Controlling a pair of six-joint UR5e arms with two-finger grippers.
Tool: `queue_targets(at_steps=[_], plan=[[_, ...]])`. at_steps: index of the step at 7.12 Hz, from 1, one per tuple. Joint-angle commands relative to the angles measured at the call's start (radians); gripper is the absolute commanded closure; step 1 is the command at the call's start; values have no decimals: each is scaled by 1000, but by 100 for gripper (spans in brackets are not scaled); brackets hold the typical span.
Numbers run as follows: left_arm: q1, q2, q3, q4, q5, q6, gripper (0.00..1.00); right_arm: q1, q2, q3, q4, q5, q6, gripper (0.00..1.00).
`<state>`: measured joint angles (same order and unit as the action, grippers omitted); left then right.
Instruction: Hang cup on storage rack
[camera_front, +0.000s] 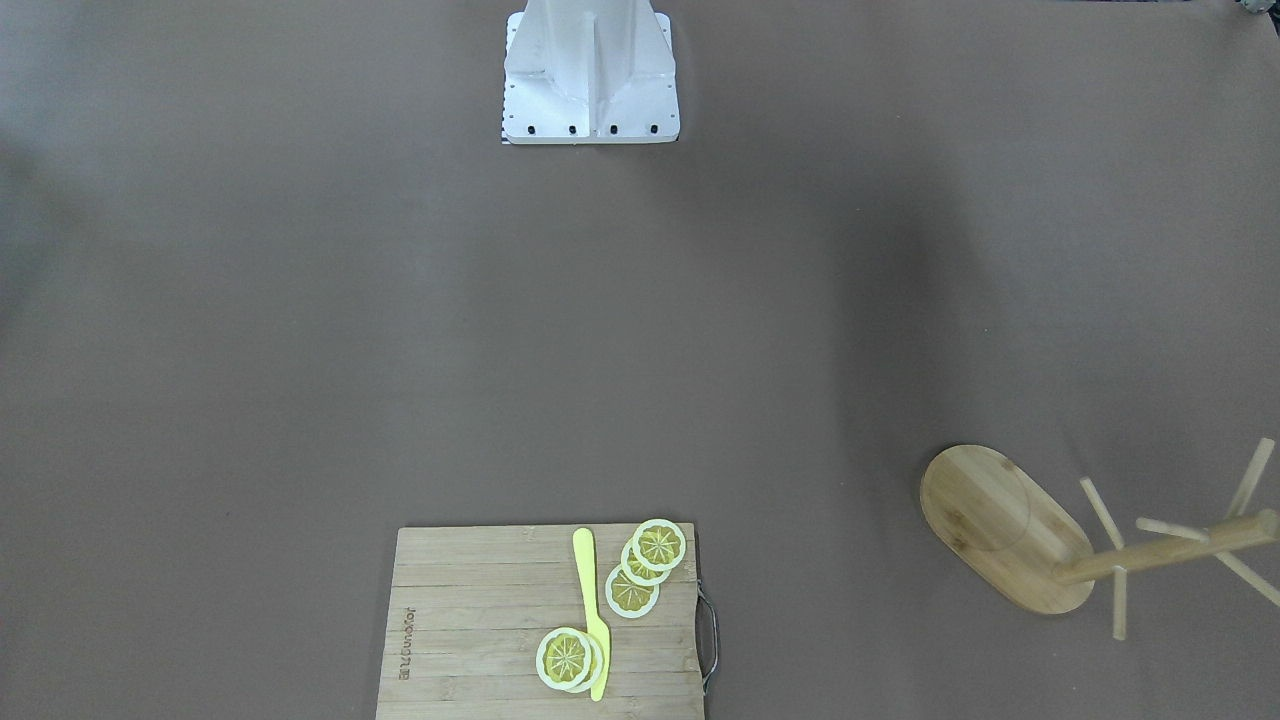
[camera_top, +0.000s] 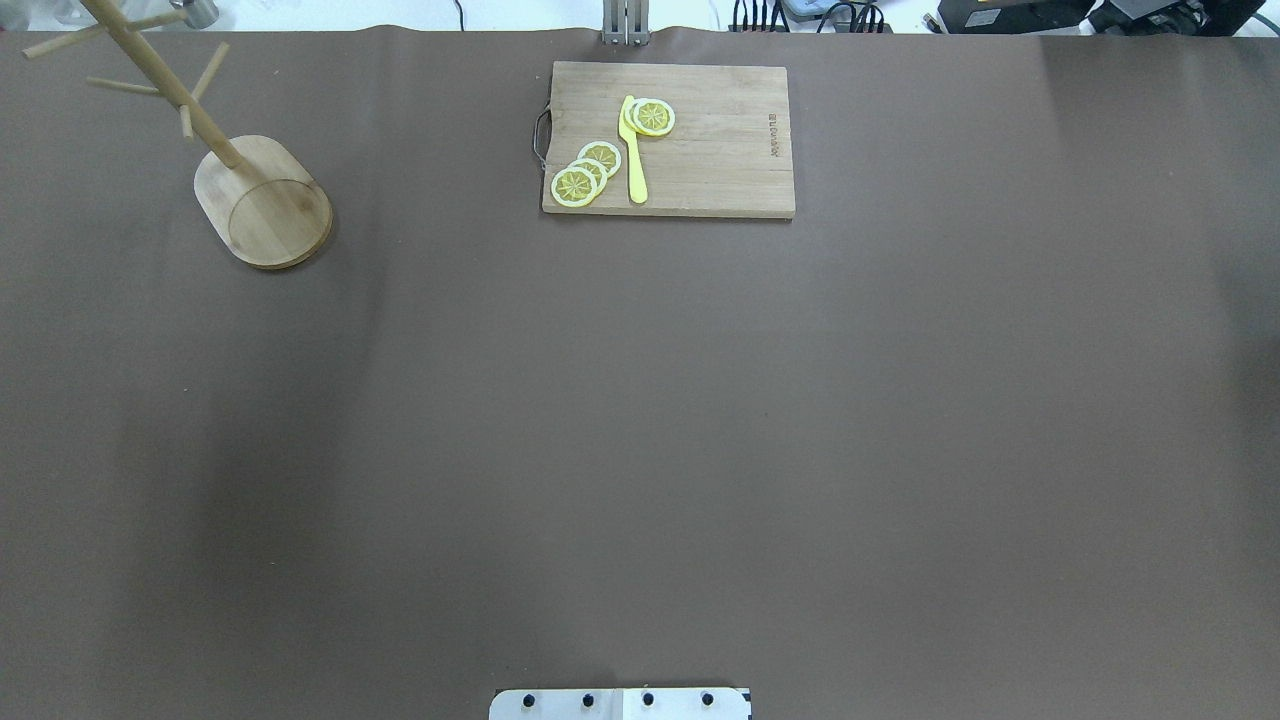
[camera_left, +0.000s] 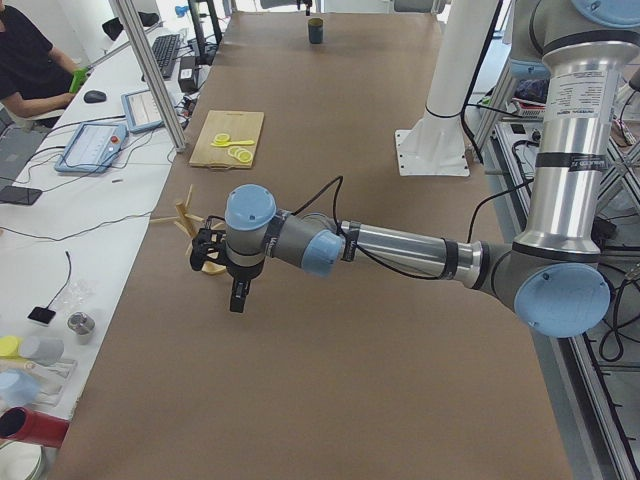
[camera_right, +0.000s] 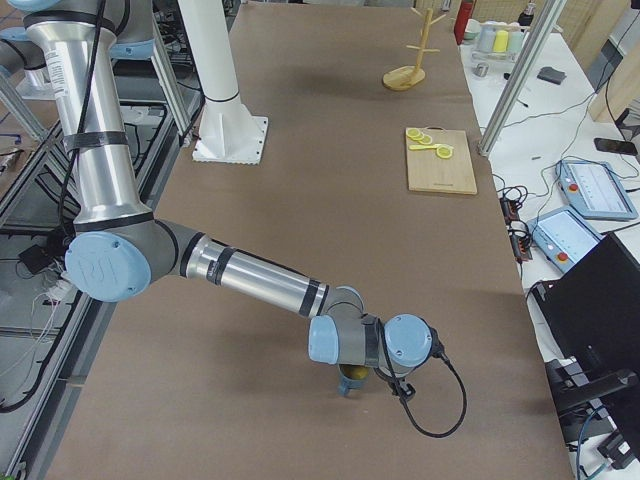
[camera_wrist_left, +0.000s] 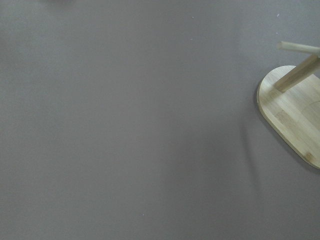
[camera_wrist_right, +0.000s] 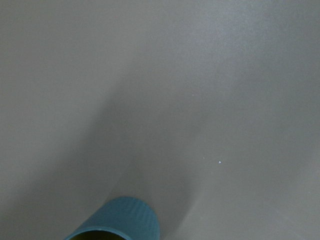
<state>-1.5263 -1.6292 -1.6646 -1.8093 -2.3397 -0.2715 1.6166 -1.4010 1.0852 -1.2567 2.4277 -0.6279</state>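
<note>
Dark teal-blue ribbed cylindrical cup (camera_wrist_right: 117, 220): upright on brown matte surface (camera_top: 640, 450), at the end on the robot's right, outside both the overhead and front-facing frames. Yellowish inside visible in the exterior right view; handle not discernible. Directly beneath the right arm's wrist; contact impossible to tell.

Light bamboo storage rack (camera_top: 265, 205), flat oval base, round pole, thin angled pegs: upright near the far corner on the robot's left, well apart from the cup, at the opposite end.

Right end effector (camera_right: 366, 368): black, largely hidden under its own blue-capped wrist, just above the cup. Released or clenched: released.

Left end effector (camera_left: 238, 303): black, fingers pointing down, hanging above the surface just in front of the storage rack in the exterior left view, partly covering it. Released or clenched: released. Oval base of the rack at the right edge of its wrist view.

Rectangular bamboo cutting board (camera_top: 720, 140) with metal handle: flat at the far edge, mid-surface. On it, yellow plastic knife (camera_top: 634, 165) between overlapping lemon slices (camera_top: 588, 172), three on one side, two touching the knife on the other.

White bolted base plate (camera_front: 590, 110): near edge, centre.

Person (camera_left: 25, 60) in black top: seated, upper left corner of the exterior left view.
</note>
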Motion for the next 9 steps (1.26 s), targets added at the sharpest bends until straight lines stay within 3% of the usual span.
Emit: queue_targets(at_steps=[1,5,6,7,8,9], plan=[[0,-4,2,5,0,0,2,-1,-10,-14,5,7,-4,0],[0,-6,2,-1,-1,2,2,-55,-13,-25,5,1,-6,3],[0,-8,6,-1,-1,2,2,-58,-15,-25,5,-1,-9,14],[0,-8,5,-1,-1,2,2,-67,-16,-30,5,-9,-30,66],[0,-8,8,-1,-1,2,2,-79,-21,-30,6,-12,-53,100],[0,-8,8,-1,-1,2,2,-80,-48,-18,38,-9,-55,100]])
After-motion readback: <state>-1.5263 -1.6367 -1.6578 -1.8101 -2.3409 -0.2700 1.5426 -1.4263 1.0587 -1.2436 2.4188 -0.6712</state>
